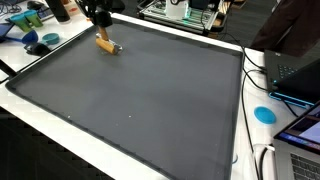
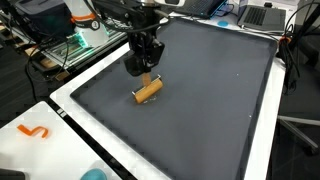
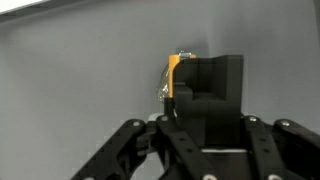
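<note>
A short orange-tan cylinder (image 2: pixel 148 91) with a shiny end is held over the dark grey mat (image 2: pixel 210 90), near the mat's corner (image 1: pixel 106 44). My gripper (image 2: pixel 146 70) holds it from above, fingers pointing down. In the wrist view the black fingers (image 3: pixel 207 82) stand about half open, and the cylinder (image 3: pixel 173 77) shows as an orange strip at their left edge. In an exterior view the gripper (image 1: pixel 100 28) comes in from the top edge, right over the cylinder. The far part of the cylinder is hidden behind the fingers.
The mat's raised rim (image 1: pixel 120 150) sits on a white table. Blue items (image 1: pixel 38 42) lie past one corner, a blue disc (image 1: pixel 264 114) and laptops (image 1: pixel 296 75) with cables along one side. An orange mark (image 2: pixel 33 131) is on the white table.
</note>
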Robot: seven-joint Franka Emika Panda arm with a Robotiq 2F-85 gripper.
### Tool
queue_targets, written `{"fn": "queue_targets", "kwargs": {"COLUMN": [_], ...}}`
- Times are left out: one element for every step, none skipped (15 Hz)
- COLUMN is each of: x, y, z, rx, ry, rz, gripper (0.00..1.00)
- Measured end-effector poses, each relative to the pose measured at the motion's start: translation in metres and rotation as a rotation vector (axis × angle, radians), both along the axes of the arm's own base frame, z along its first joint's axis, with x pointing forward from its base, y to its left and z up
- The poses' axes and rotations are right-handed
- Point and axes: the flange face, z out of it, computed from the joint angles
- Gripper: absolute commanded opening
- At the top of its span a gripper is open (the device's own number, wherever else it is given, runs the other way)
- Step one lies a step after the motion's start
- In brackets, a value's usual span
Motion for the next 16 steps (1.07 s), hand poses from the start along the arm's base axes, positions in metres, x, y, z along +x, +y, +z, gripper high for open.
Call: {"fn": "queue_targets", "kwargs": {"x": [0.001,0.001,0.002,0.003,0.004,0.006,0.007,0.009,0.010,0.011,0.012,0.014,0.016,0.018,0.021,0.026], "y": [0.000,0.000,0.000,0.000,0.000,0.000,0.000,0.000,0.000,0.000,0.001,0.001,0.002,0.003,0.003,0.003], "z": [0.000,0.000,0.000,0.000,0.000,0.000,0.001,0.001,0.001,0.001,0.001,0.001,0.001,0.002,0.002,0.002], "rx": [0.000,0.000,0.000,0.000,0.001,0.001,0.001,0.001,0.001,0.003,0.006,0.011,0.017,0.023,0.028,0.033], "ry": [-0.002,-0.004,-0.007,-0.010,-0.013,-0.017,-0.021,-0.024,-0.028,-0.034,-0.042,-0.053,-0.066,-0.081,-0.100,-0.125], "rz": [0.001,0.002,0.003,0.004,0.005,0.007,0.008,0.009,0.010,0.011,0.011,0.011,0.011,0.011,0.014,0.017], "gripper": [0.24,0.24,0.24,0.24,0.24,0.24,0.24,0.24,0.24,0.24,0.24,0.24,0.24,0.24,0.24,0.24]}}
